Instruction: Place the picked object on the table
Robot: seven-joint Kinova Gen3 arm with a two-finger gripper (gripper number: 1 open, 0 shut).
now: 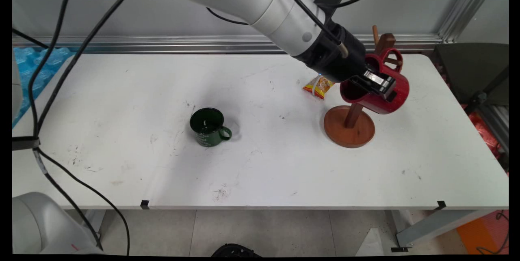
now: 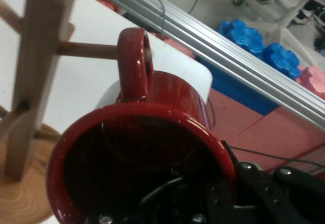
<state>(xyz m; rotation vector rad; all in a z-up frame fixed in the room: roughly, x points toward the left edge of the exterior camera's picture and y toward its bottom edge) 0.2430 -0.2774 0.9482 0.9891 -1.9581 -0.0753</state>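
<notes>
I have the gripper at the right-hand end of the white table, clamped on the wall of a red mug. In the hand view one finger runs along the outside of the mug and the linkage shows dark inside the bowl, so the fingers pinch the rim between them.

The mug lies tipped on its side, mouth towards the arm, raised off the table beside a wooden mug tree. Its handle stands at 12 o'clock in the hand view, and a horizontal peg of the tree reaches the handle's loop; the peg's tip shows within the opening. I cannot tell whether the mug's weight rests on the peg or on the gripper.

The tree's round base sits flat on the table, directly below the mug, with the upright post rising behind it.

A small yellow and red packet lies on the table at 9 o'clock from the mug, just beside the gripper's wrist in the main view.

A green mug stands upright near the table's middle, well apart from the gripper at 8 o'clock of it, handle pointing to 3 o'clock.
</notes>
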